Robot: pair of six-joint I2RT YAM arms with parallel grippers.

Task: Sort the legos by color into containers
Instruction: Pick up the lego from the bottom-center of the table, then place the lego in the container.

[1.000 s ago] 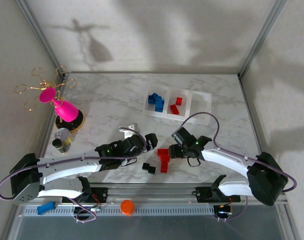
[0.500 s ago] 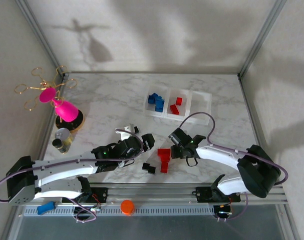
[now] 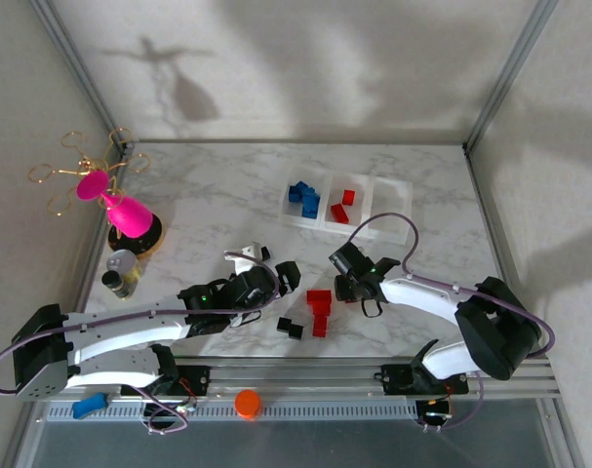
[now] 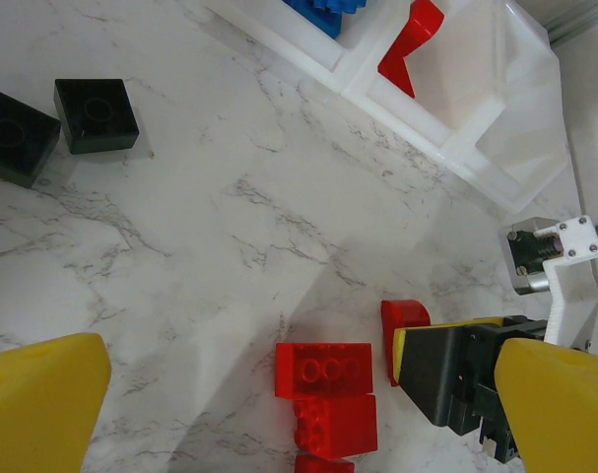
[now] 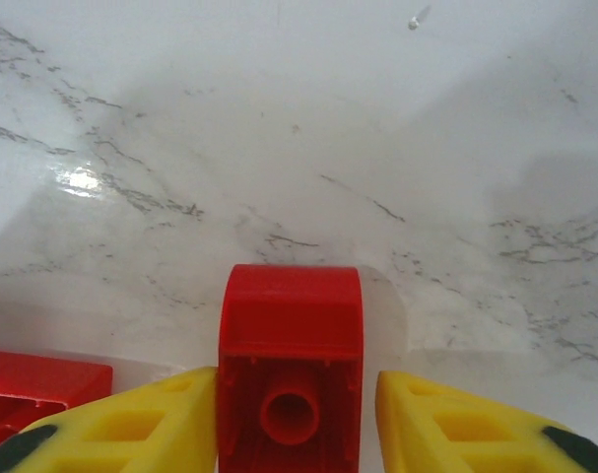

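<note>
Right fingers (image 5: 141, 424) nudged inward, apart astride a red lego (image 5: 290, 335); left fingers (image 4: 42, 404) spread above marble (image 4: 230, 197).

The light is bright and diffuse, coming from the near left: the wire ornament (image 3: 81, 171) throws a soft grey shadow high on the back wall (image 3: 374, 68), and broad dim patches cross the side walls. The marble worktop (image 3: 208, 195) looks slightly washed out from above. In the left wrist view a wedge of shadow darkens it, and the yellow fingers (image 4: 37, 404) are blurred. In the right wrist view a small glare spot shines at left, and the red brick (image 5: 291, 335) is sharp.
</note>
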